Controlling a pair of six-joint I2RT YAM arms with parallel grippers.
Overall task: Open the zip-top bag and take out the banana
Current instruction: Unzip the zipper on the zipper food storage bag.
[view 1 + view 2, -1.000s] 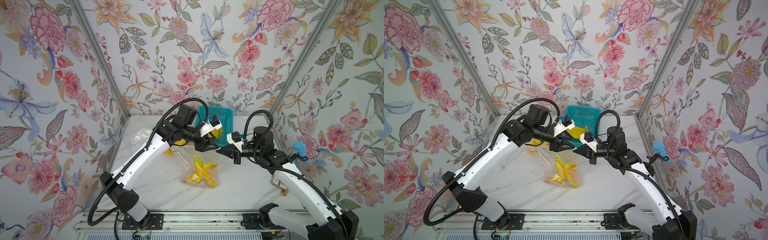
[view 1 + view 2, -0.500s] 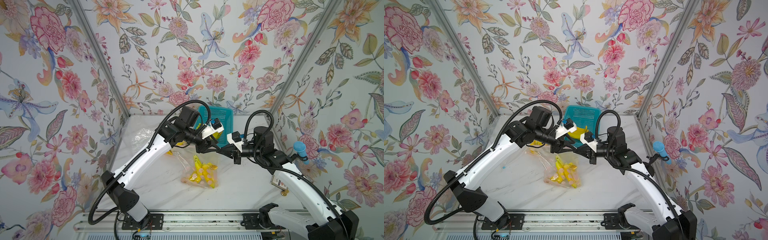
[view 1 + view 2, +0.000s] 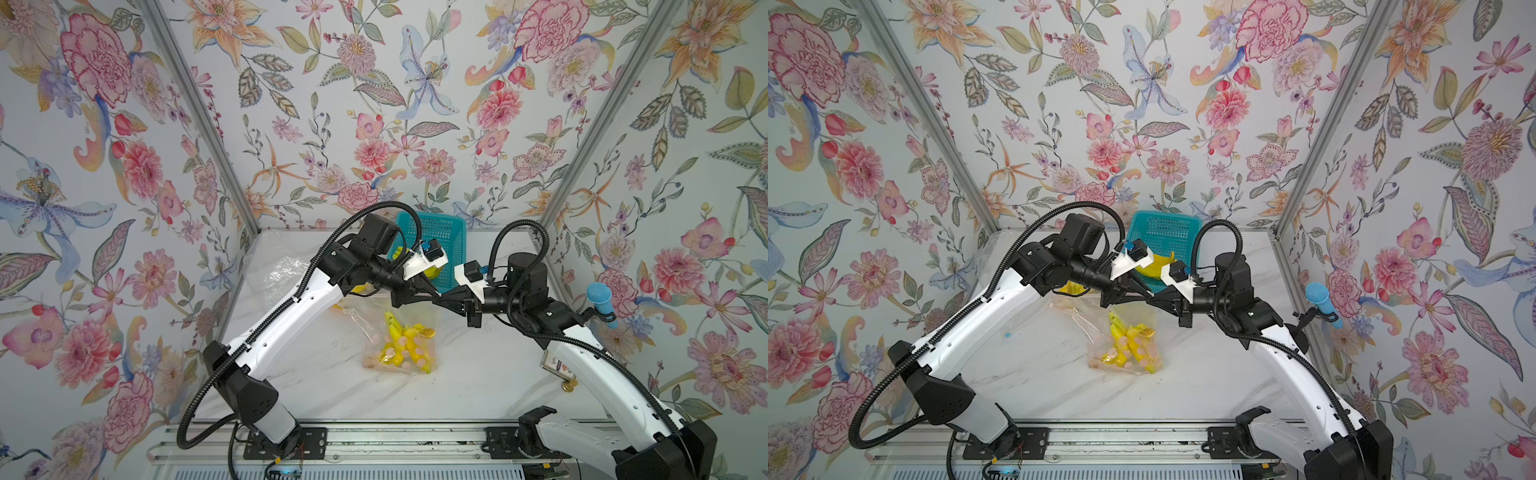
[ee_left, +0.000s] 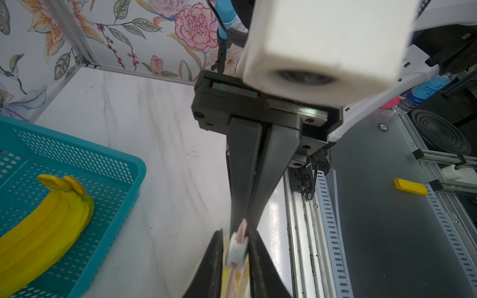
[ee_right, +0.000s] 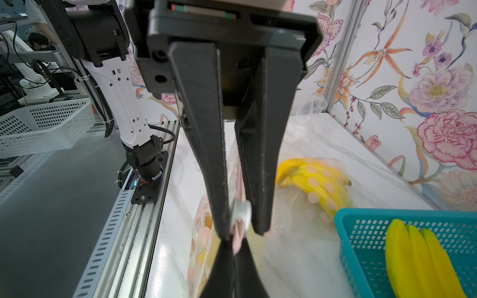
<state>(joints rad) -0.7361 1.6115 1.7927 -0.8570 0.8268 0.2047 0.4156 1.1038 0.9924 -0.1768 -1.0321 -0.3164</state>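
A clear zip-top bag with pink dots (image 3: 399,328) (image 3: 1121,332) hangs over the table's middle with the yellow banana bunch (image 3: 405,347) (image 3: 1129,340) inside. My two grippers meet tip to tip at its top edge. The right gripper (image 3: 448,297) (image 5: 233,254) is shut on the end of the pink zip strip (image 5: 237,240). The left gripper (image 3: 431,292) (image 4: 236,255) is shut on the white zip slider (image 4: 236,251) (image 5: 241,210), one finger on each side. From the top views the slider is hidden behind the fingers.
A teal basket (image 3: 451,232) (image 4: 111,165) (image 5: 361,219) at the back holds a loose banana (image 4: 46,214) (image 5: 418,258) bunch. A second dotted bag with bananas (image 5: 317,178) lies behind my left arm, near crumpled clear plastic (image 3: 286,266). On the right are a blue brush (image 3: 600,303) and a small card (image 3: 557,365).
My left gripper has barely moved, and its jaws have closed in on the zip slider. The right arm and the bag have stayed put.
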